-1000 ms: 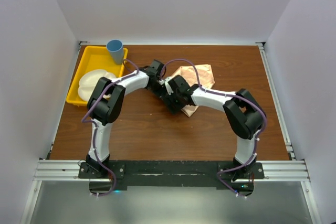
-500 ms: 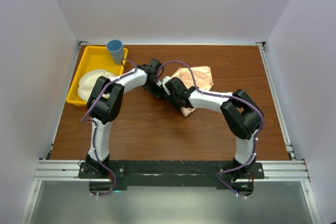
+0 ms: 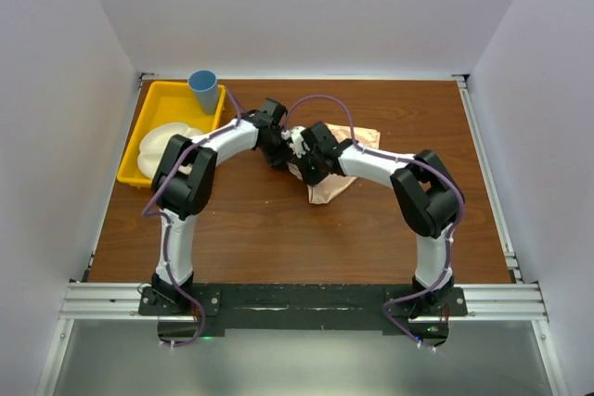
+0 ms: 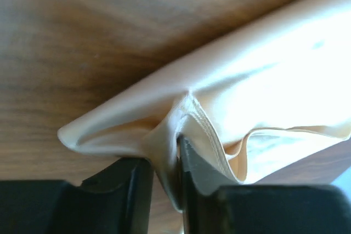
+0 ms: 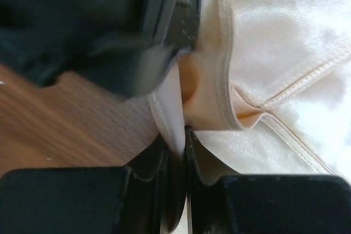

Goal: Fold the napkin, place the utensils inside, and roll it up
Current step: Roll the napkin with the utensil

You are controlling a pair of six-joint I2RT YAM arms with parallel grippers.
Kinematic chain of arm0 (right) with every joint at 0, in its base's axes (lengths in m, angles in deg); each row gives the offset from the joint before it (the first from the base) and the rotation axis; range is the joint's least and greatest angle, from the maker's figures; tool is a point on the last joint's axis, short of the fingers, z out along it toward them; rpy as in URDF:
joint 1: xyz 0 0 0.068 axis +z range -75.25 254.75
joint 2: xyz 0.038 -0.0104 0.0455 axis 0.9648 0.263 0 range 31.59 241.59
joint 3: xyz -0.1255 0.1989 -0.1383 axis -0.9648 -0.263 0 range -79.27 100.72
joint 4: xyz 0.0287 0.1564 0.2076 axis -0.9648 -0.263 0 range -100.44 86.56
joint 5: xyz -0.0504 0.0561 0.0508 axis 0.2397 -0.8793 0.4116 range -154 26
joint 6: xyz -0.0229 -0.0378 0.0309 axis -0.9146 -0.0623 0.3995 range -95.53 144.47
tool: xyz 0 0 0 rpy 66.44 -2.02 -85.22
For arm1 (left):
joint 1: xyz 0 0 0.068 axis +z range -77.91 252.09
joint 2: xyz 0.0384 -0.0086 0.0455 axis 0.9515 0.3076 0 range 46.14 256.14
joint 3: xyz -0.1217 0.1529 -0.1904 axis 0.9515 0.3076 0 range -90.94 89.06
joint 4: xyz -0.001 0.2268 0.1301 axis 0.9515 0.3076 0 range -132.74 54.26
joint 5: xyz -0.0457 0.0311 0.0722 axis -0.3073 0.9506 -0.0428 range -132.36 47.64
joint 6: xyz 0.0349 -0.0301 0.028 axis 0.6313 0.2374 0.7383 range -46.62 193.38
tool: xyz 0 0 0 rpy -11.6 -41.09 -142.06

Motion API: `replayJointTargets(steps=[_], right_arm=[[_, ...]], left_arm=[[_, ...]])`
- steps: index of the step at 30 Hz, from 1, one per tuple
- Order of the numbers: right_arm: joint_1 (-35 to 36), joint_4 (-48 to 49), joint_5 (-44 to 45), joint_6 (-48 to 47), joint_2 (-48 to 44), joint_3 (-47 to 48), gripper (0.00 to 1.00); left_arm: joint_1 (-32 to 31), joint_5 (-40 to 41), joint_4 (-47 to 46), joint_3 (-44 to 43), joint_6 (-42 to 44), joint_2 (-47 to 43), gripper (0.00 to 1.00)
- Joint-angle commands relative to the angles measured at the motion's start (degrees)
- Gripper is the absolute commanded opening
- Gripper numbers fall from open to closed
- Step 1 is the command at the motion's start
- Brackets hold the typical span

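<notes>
Brown wooden desk [image 3: 241,229]. Yellow plastic tray [image 3: 172,99] sat at the far left corner, holding a white plate [image 3: 158,147] and a blue cup [image 3: 204,88], well apart from the work. Crumpled peach-orange cloth napkin [image 3: 332,190] lay mid-desk, away from every edge. Left pincer [image 4: 163,160] and right pincer [image 5: 176,135] met at its left hem, the right clenched on a cloth fold, the left opening around the cloth, crowding one another. Open wood showed across the near half.
</notes>
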Motion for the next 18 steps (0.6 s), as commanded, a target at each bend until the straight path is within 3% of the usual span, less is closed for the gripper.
replayJointTargets(steps=[1,2,6,10,13,14,15,18], right_arm=[[-3.9,-4.7,-23.5,6.3,6.4,-0.4,0.00],[-4.8,-3.9,-25.4,8.0,7.3,-0.6,0.00],[-8.9,-0.6,-33.5,11.7,8.8,-2.2,0.00],[-11.5,2.5,-40.1,16.6,11.5,-3.2,0.00],[-12.6,3.1,-43.4,18.1,14.6,-2.7,0.00],[-12.9,2.8,-43.9,18.2,15.2,-2.5,0.00],[-13.4,2.9,-43.9,18.7,15.8,-2.5,0.00],[-15.9,8.5,-45.5,24.4,16.4,-5.7,0.00]], left_arm=[[0.5,1.1,-9.0,1.5,16.2,-5.6,0.40],[0.5,1.2,-8.8,1.8,17.2,-7.2,0.44],[0.6,2.9,-10.7,3.9,21.6,-13.0,0.73],[0.5,3.2,-16.4,13.4,22.2,-22.4,0.70],[0.5,-3.7,-27.7,22.7,19.9,-26.1,0.46],[0.6,-6.1,-30.9,24.8,16.9,-26.0,0.33],[0.6,-11.5,-37.7,26.4,15.4,-25.5,0.27],[-0.1,-15.9,-44.9,30.0,11.7,-22.7,0.07]])
